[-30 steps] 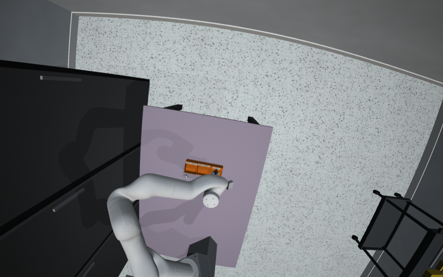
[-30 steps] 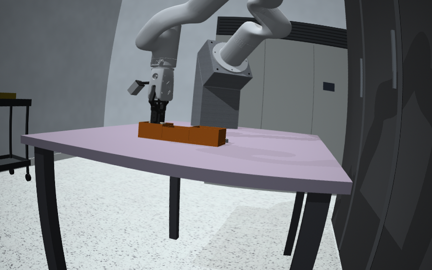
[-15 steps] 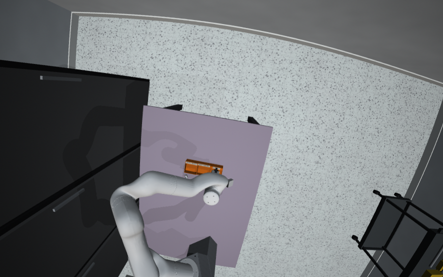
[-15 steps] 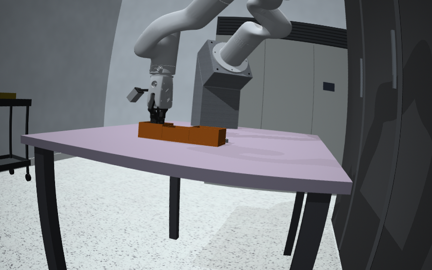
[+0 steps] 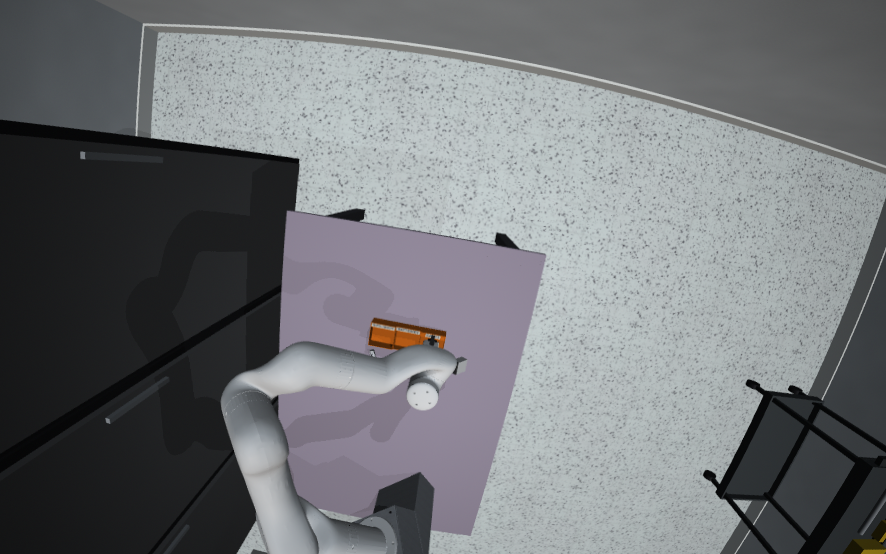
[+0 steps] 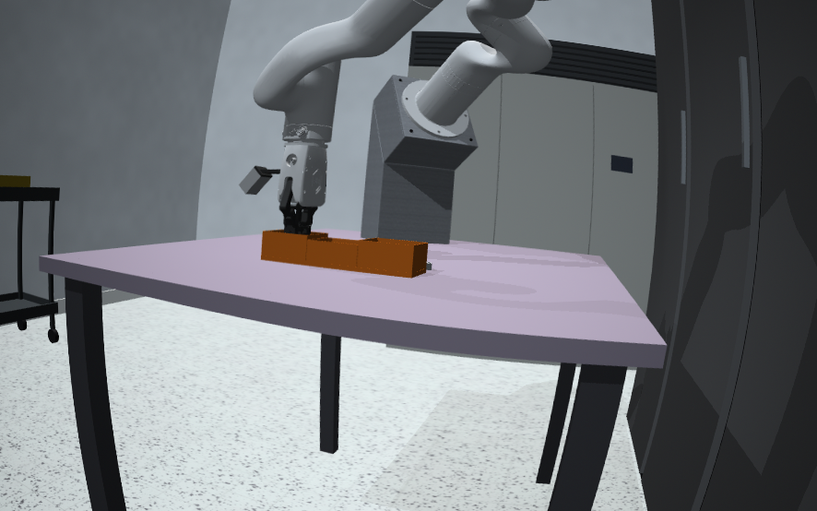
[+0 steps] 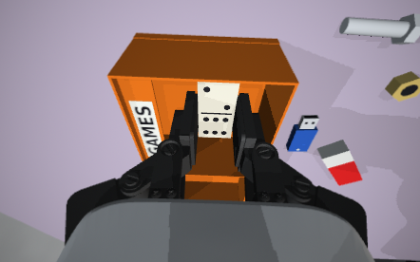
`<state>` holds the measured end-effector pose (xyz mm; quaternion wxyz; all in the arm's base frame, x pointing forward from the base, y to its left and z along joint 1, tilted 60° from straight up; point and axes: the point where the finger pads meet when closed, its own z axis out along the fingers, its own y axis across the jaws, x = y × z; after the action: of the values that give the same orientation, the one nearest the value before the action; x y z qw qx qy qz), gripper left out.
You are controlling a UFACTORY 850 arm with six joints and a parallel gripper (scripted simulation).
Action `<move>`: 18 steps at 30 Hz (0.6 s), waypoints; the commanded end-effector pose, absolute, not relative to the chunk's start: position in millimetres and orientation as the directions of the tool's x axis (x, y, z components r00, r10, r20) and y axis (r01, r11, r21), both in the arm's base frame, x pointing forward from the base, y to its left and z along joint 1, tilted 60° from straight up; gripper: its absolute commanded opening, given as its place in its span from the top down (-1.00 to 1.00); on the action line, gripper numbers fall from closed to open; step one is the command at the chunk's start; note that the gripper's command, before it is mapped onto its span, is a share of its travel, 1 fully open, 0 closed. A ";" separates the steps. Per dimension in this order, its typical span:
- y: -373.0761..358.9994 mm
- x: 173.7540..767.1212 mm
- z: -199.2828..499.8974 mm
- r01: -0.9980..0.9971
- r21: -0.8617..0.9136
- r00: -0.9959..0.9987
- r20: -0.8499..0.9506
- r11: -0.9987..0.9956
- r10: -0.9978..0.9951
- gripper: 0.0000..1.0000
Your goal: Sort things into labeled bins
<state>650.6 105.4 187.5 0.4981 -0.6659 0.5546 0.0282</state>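
Note:
My gripper [image 7: 216, 108] is shut on a white domino [image 7: 216, 110] with black pips. It holds the domino inside the mouth of an orange bin [image 7: 200, 90] labelled GAMES. That bin is the end one of a row of three orange bins [image 5: 406, 335] on the purple table; the row also shows in the exterior view [image 6: 343, 254], with the gripper [image 6: 296, 221] dipping into its left end. On the table to the right of the bin lie a blue USB stick [image 7: 303, 132], a red, white and grey eraser [image 7: 339, 161], a brass nut [image 7: 406, 86] and a grey bolt [image 7: 383, 28].
A black cabinet [image 5: 109, 302] stands close along the table's left side. The arm's grey base [image 6: 415, 159] sits behind the bins. A black cart [image 5: 818, 454] stands far off on the floor.

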 end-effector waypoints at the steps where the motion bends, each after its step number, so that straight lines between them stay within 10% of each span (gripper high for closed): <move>1: 104.9 650.8 187.9 -0.766 -0.633 0.383 -0.590 0.112 -0.711 0.37; 18: 101.3 648.1 190.5 -0.766 -0.633 0.383 -0.590 0.112 -0.711 0.37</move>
<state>649.9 104.6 188.0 0.4981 -0.6660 0.5546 0.0283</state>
